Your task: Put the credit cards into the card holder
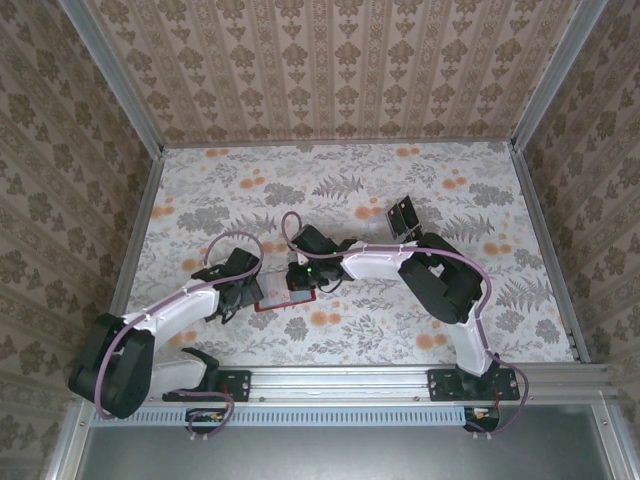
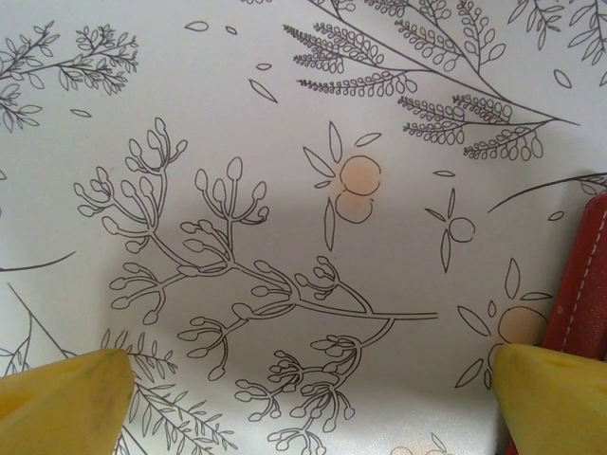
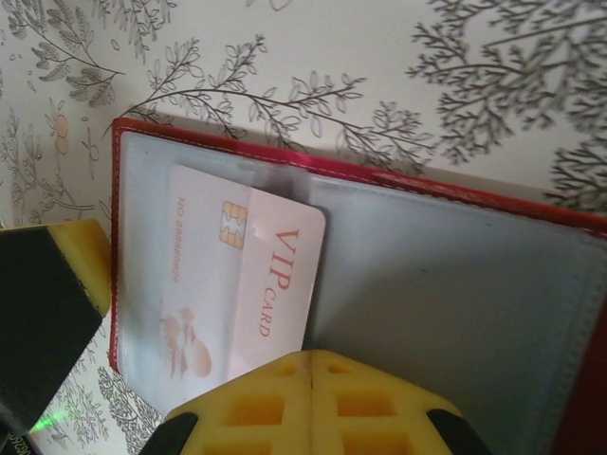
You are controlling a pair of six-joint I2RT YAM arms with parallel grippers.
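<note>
The card holder [image 3: 455, 284], a red wallet with a greyish inside, lies open flat on the table. A pale pink credit card [image 3: 242, 284] marked VIP sits partly under its left pocket. My right gripper [image 3: 311, 358] is shut, its fingertips pressed together over the card's near edge; whether they pinch it is hidden. In the top view this gripper [image 1: 300, 283] hovers over the wallet [image 1: 270, 303]. My left gripper [image 2: 313, 379] stands open just left of the wallet's red edge [image 2: 583, 275], with only tablecloth between its fingers [image 2: 66, 393]. More dark credit cards [image 1: 403, 215] lie farther back on the right.
A floral tablecloth [image 1: 360, 180] covers the table, with patterned walls on three sides. Both arms meet near the table's middle front, the left gripper [image 1: 242, 292] close beside the wallet. A metal rail [image 1: 400, 380] runs along the near edge.
</note>
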